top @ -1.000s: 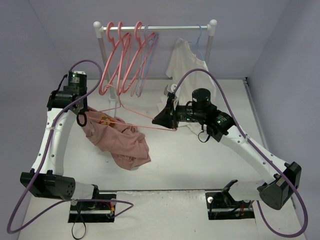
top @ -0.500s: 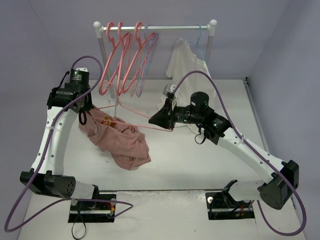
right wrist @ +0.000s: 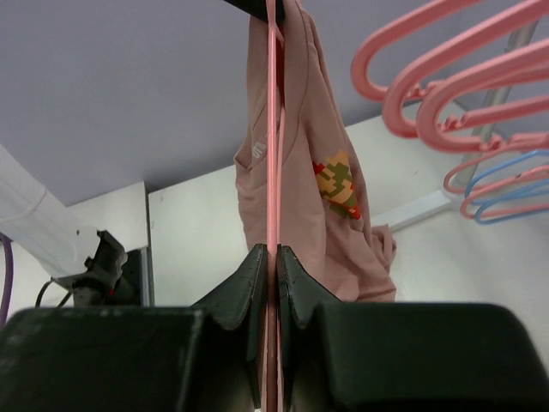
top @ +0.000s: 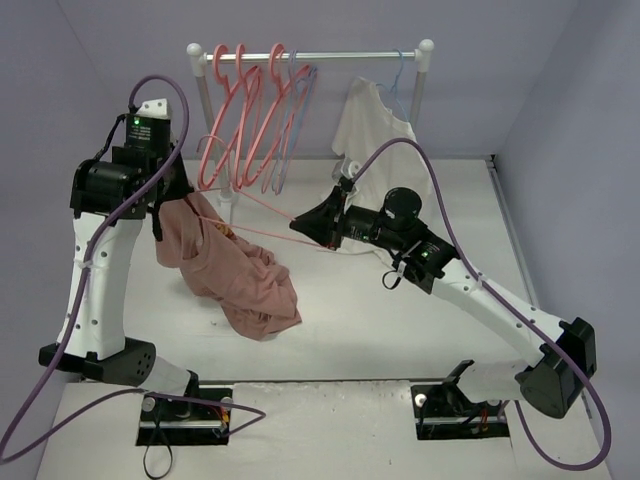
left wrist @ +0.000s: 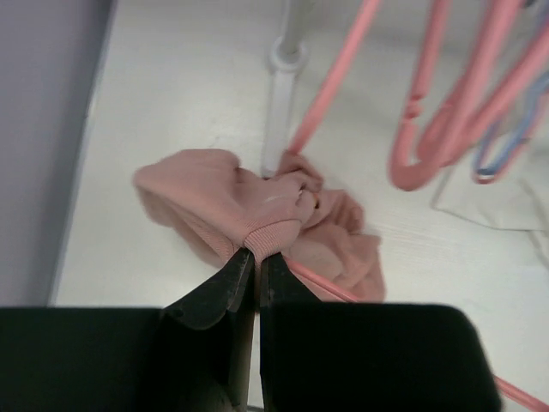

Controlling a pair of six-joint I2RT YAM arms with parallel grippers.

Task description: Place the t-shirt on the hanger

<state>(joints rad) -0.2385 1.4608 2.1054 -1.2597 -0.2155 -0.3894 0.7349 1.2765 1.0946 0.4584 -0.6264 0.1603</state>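
The salmon-pink t-shirt (top: 240, 280) hangs bunched from my left gripper (top: 166, 206), its lower part resting on the table. In the left wrist view my left gripper (left wrist: 256, 256) is shut on the ribbed collar of the t-shirt (left wrist: 249, 202). My right gripper (top: 300, 224) is shut on the thin coral hanger (top: 262, 208), which reaches left into the shirt. In the right wrist view the gripper (right wrist: 274, 251) clamps the hanger (right wrist: 273, 129), seen edge-on and running up to the t-shirt (right wrist: 296, 215) with its yellow-and-red print (right wrist: 339, 184).
A white rack (top: 340, 56) stands at the back with several coral, lavender and blue hangers (top: 240, 120) on its left half and a white shirt (top: 370, 125) on its right. The rack's post (left wrist: 285, 77) stands just behind the t-shirt. Purple walls close both sides.
My left arm has risen and lifted the collar, so the t-shirt hangs higher. My right gripper has moved left and back with the hanger, closer to the shirt.
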